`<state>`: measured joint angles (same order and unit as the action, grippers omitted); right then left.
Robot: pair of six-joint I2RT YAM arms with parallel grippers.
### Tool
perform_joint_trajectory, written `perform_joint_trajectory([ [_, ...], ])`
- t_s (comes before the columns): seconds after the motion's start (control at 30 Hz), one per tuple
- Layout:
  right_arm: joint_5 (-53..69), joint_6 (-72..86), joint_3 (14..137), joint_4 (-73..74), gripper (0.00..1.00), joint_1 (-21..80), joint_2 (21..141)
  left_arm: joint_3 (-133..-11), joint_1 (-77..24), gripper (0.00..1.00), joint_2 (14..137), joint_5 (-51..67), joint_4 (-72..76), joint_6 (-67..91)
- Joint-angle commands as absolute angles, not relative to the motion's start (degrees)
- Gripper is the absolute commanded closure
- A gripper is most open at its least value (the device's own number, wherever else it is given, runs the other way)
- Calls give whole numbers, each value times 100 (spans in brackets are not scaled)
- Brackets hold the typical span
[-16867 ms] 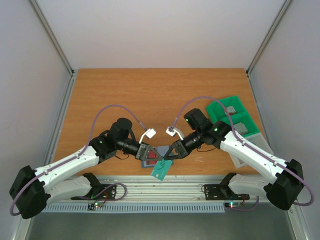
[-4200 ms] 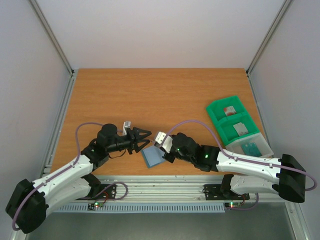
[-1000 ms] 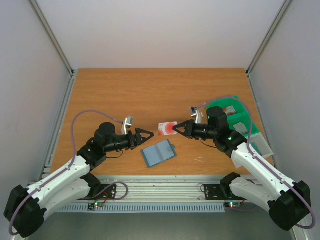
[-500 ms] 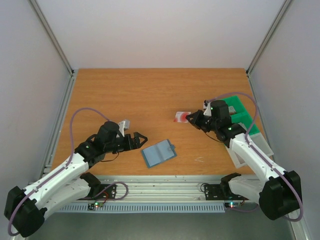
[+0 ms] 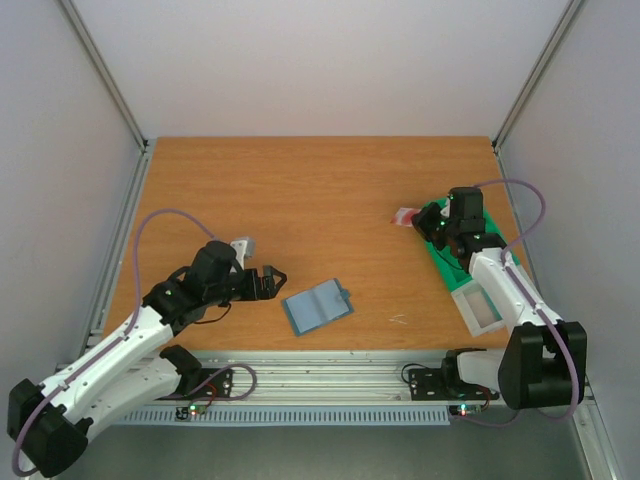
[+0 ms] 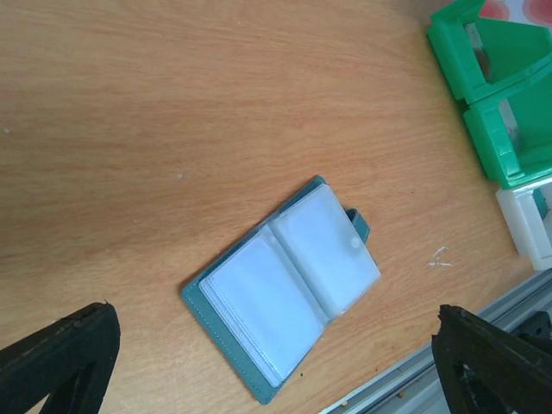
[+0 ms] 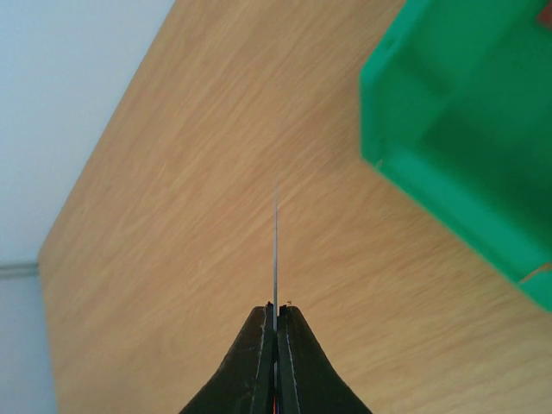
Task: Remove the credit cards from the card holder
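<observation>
**Q:** Right side, status?
**A:** My right gripper (image 7: 275,312) is clenched on the red card (image 5: 404,215). In the wrist view the card shows edge-on as a thin line standing straight out from between my pads. It is over bare table (image 5: 300,190), just beside the far left corner of the green bin (image 7: 466,129), and not in any compartment.

**Q:** Left side?
**A:** My left gripper (image 5: 274,282) is released, jaws spread wide with nothing between them. It sits near the card holder (image 6: 285,285), to its left and not touching it.

**Q:** The holder itself?
**A:** It lies spread flat near the front edge of the table, clear pockets up. I cannot tell whether any cards are in the pockets.
</observation>
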<state>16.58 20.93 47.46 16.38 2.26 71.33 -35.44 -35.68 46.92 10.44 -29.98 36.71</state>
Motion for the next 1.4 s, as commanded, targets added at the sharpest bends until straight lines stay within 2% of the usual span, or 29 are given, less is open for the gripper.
perform_joint_trajectory([
  [0.0,810,1863,4969,1671,99,-122,7200,-3685,-3546,1,4798,892,-2954,3252],
  [0.43,-548,1665,5496,2371,99,-606,7423,-3502,-3550,1,4623,823,-2756,3107],
  [0.73,-479,1846,5491,2201,99,-870,7824,-3593,-3546,1,4701,835,-3131,2938],
  [1.37,114,2015,5707,987,99,-1072,8961,-3491,-3550,1,4859,998,-2955,3263],
])
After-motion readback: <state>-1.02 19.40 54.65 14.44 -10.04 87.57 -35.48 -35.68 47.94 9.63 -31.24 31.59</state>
